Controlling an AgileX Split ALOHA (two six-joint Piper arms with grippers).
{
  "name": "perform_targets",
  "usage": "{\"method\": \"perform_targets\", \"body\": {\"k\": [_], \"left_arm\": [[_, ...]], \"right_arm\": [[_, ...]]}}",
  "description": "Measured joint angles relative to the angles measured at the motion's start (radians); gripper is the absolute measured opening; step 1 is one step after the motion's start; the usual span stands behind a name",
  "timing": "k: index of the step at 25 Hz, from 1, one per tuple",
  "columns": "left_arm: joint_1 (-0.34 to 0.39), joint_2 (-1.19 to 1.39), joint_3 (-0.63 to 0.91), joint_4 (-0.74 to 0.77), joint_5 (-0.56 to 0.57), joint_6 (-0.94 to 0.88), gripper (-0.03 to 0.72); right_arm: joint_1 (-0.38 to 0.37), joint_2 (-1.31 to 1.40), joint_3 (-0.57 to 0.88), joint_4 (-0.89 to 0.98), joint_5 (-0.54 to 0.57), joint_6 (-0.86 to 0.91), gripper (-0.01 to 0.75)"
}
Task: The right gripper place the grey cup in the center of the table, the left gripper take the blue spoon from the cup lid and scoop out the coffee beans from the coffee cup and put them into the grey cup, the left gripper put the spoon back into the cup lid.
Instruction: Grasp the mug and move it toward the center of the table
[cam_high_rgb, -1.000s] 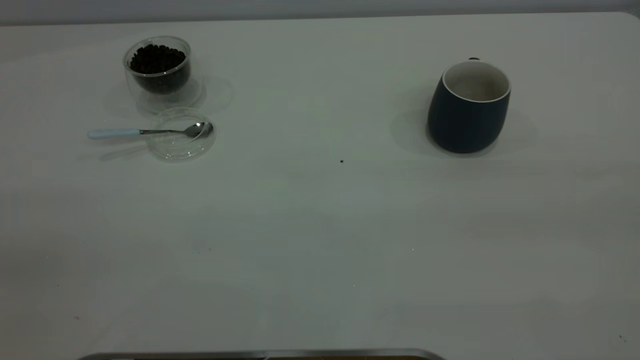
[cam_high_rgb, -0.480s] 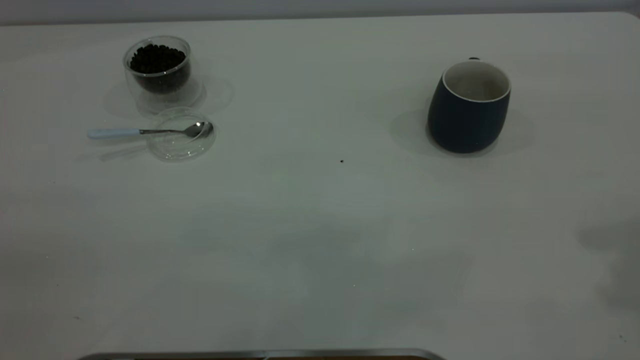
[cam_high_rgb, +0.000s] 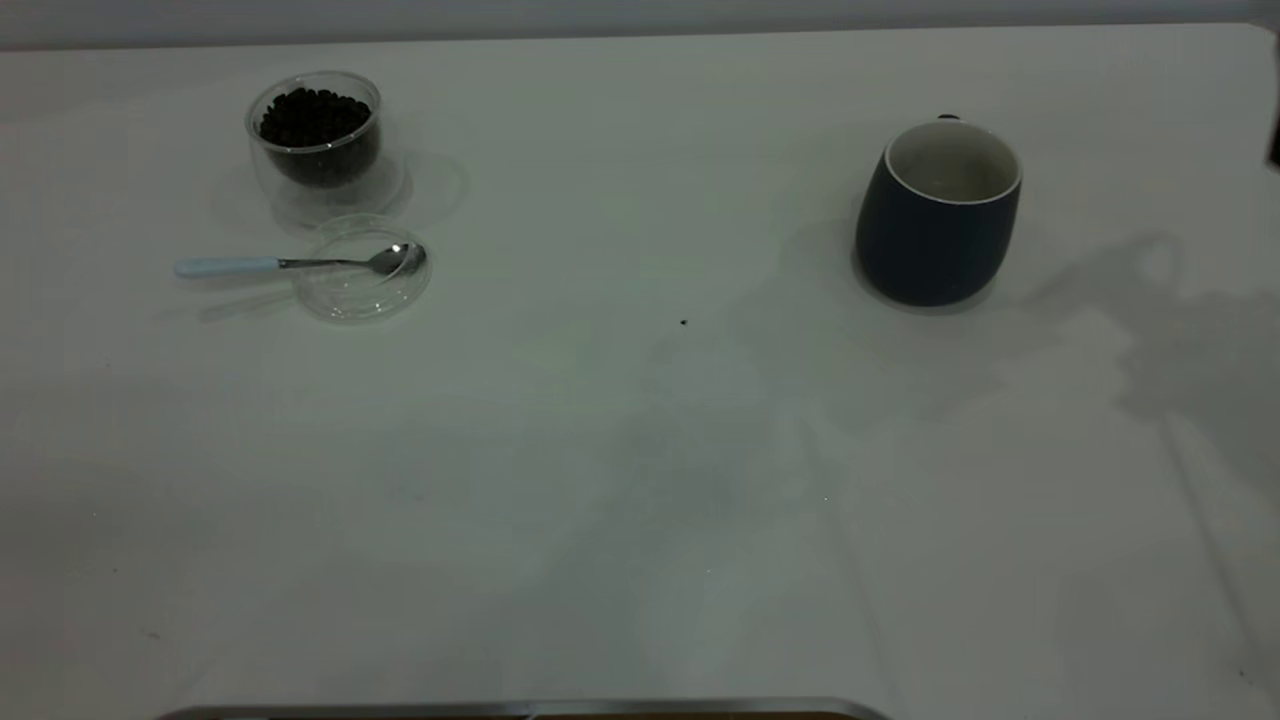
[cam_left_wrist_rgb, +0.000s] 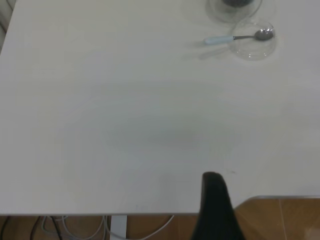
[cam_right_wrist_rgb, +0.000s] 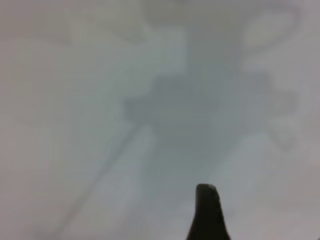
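Note:
The grey cup (cam_high_rgb: 938, 215) stands upright and empty at the right of the table (cam_high_rgb: 640, 480), its handle turned to the far side. At the far left, the coffee cup (cam_high_rgb: 316, 140) holds coffee beans (cam_high_rgb: 314, 118). Just in front of it lies the cup lid (cam_high_rgb: 362, 285), and the blue spoon (cam_high_rgb: 290, 264) rests with its bowl in the lid and its handle pointing left. My left gripper (cam_left_wrist_rgb: 214, 200) hangs over the table's near edge, far from the spoon (cam_left_wrist_rgb: 235, 38) and lid (cam_left_wrist_rgb: 256, 46). My right gripper (cam_right_wrist_rgb: 207, 212) hovers over bare table, above its own shadow.
A small dark speck (cam_high_rgb: 683, 322) lies near the table's middle. A sliver of the right arm (cam_high_rgb: 1274, 150) shows at the right border, and its shadow falls beside the mug. A metal strip (cam_high_rgb: 520, 710) runs along the front edge; wooden floor (cam_left_wrist_rgb: 280, 220) shows beyond it.
The right arm's shadow has spread across the table's right side toward the grey cup, and a dark sliver of the arm has come in at the right border. No object has moved.

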Motion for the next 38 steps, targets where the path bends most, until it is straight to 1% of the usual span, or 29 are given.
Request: {"method": "perform_targets", "body": {"k": [9, 13, 19, 24, 27, 32, 38], "left_arm": [[0.000, 0.000, 0.000, 0.000, 0.000, 0.000, 0.590], [0.000, 0.000, 0.000, 0.000, 0.000, 0.000, 0.590], [0.000, 0.000, 0.000, 0.000, 0.000, 0.000, 0.590], [0.000, 0.000, 0.000, 0.000, -0.001, 0.000, 0.590], [0.000, 0.000, 0.000, 0.000, -0.001, 0.000, 0.590], [0.000, 0.000, 0.000, 0.000, -0.001, 0.000, 0.590], [0.000, 0.000, 0.000, 0.000, -0.001, 0.000, 0.590]], "right_arm": [[0.006, 0.256, -0.116, -0.006, -0.169, -0.285, 0.592], [0.042, 0.299, -0.140, -0.006, -0.265, -0.382, 0.592], [0.131, 0.316, -0.143, -0.006, -0.368, -0.429, 0.592], [0.200, 0.317, -0.144, 0.016, -0.399, -0.425, 0.592], [0.259, 0.317, -0.144, 0.052, -0.438, -0.424, 0.592], [0.382, 0.317, -0.144, 0.067, -0.507, -0.421, 0.592], [0.506, 0.317, -0.144, 0.114, -0.551, -0.418, 0.592]]}}
